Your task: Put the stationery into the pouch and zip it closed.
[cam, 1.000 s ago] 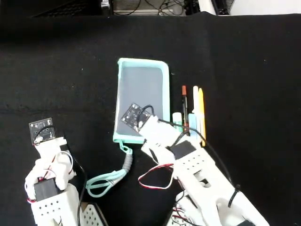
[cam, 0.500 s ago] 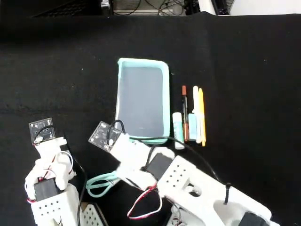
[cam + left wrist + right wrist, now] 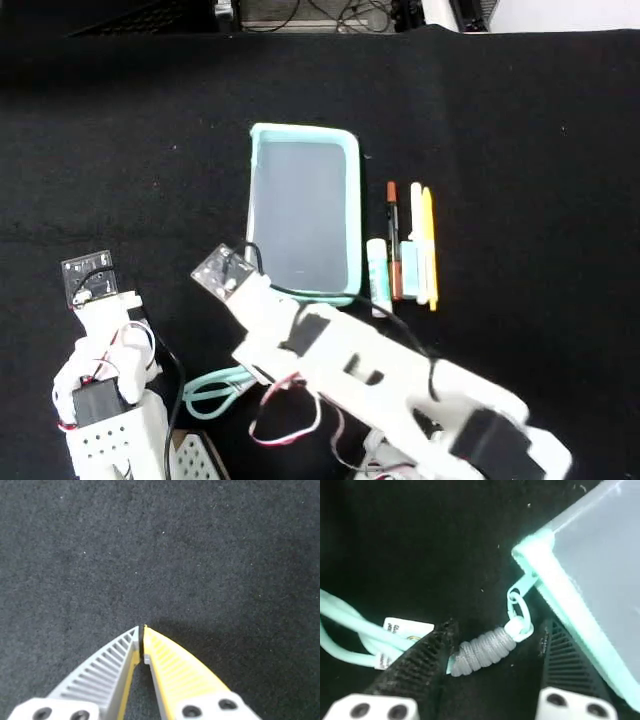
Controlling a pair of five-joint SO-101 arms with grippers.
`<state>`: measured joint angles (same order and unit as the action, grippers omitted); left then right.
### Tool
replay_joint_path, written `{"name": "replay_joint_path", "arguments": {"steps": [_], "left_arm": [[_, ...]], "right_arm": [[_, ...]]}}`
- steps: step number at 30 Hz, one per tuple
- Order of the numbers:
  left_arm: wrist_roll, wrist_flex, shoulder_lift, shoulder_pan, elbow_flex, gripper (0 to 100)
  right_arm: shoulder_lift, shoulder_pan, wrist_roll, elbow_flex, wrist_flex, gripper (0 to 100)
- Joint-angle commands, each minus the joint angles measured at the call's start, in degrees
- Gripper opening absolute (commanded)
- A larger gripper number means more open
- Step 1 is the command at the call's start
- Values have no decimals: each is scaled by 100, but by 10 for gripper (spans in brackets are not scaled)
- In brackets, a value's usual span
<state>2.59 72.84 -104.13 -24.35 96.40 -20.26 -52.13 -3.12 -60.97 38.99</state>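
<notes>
The pouch [image 3: 303,210], mint-edged with a grey panel, is laid flat near the middle of the black table [image 3: 520,150], its long sides running from far edge to near edge. The stationery is lined up on the table just beside the pouch's right long side, outside it: a glue stick [image 3: 378,275], an orange-capped pen [image 3: 392,235], a blue marker [image 3: 409,265] and a yellow pen [image 3: 429,245].

The right gripper [image 3: 496,626] is held low at the pouch's near left corner with its fingers spread. Between them, touched by neither as far as can be seen, lies the grey wrapped knot [image 3: 482,650] that is joined to the pouch corner by a mint ring [image 3: 519,610]. The mint strap [image 3: 350,625] is trailed from the knot toward the near edge. A white tag [image 3: 407,629] is fixed to the strap; its print cannot be read.

The left gripper [image 3: 141,630] is held over bare cloth by the near left corner, its fingertips pressed together with nothing between them.
</notes>
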Motion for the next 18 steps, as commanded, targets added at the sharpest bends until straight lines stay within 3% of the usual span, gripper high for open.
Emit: {"name": "replay_joint_path", "arguments": {"steps": [1, 5, 9, 14, 18], "left_arm": [[-53, -18, -9, -40, 92, 30], [-53, -18, -9, -40, 92, 30], [-53, -18, -9, -40, 92, 30], [-53, -18, -9, -40, 92, 30], [-53, -18, -9, -40, 92, 30]], "right_arm": [[409, 70, 9, 593, 246, 234], [936, 79, 105, 1007, 510, 21], [1112, 545, 905, 1226, 826, 12], [857, 1459, 1415, 1235, 1081, 11], [259, 1662, 1670, 954, 1178, 15]]}}
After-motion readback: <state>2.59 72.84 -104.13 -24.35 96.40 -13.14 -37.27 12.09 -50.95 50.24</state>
